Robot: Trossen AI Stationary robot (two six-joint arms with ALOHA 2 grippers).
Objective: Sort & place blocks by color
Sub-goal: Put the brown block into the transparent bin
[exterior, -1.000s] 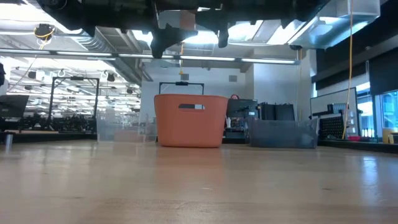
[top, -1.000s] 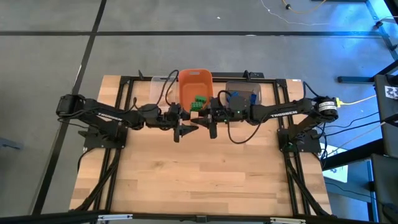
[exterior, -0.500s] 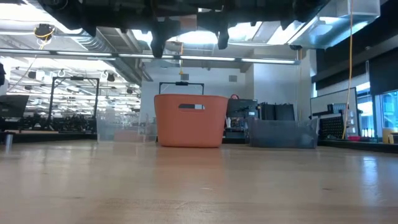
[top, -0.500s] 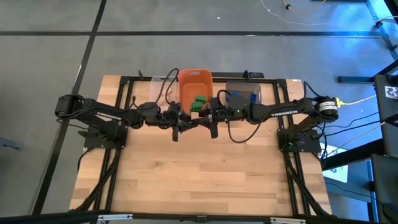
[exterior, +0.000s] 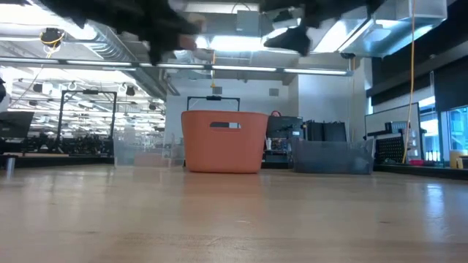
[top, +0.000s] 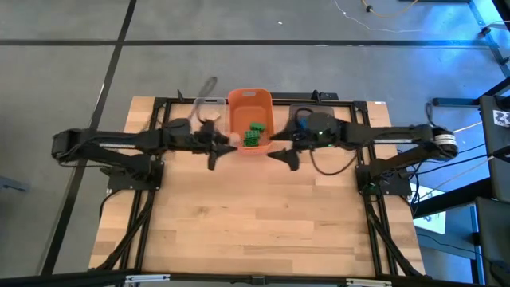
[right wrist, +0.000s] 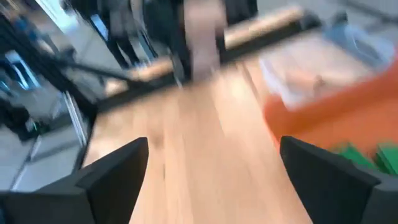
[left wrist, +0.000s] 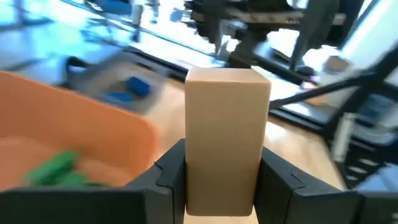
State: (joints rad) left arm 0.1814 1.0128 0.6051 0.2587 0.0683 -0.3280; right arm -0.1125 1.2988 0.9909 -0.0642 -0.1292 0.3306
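Observation:
A pale tan block stands out between my left gripper's fingers, which are shut on it. In the high view my left gripper hangs above the table just left of the orange bin. Green blocks lie in that bin. Blue blocks lie in the grey bin to the right of it. My right gripper hangs just right of the orange bin. It is open with nothing between its fingers. My left gripper pinches the tan block between its two fingers, on two opposite side faces at the block's near end. The fingers reach nearly level toward the table's right and lie along the block. Its free end sticks out past them, lifted clear of the table.
Three bins stand in a row at the table's far edge: a clear bin at the left, the orange one in the middle, the grey bin partly under my right arm. The near wooden half of the table is free room.
Both grippers met at mid-table in front of the orange bin with the tan block between them. My left gripper shut on the block, then my right gripper opened and let go. They have drawn apart, left toward the table's left with the block, right toward the table's right.

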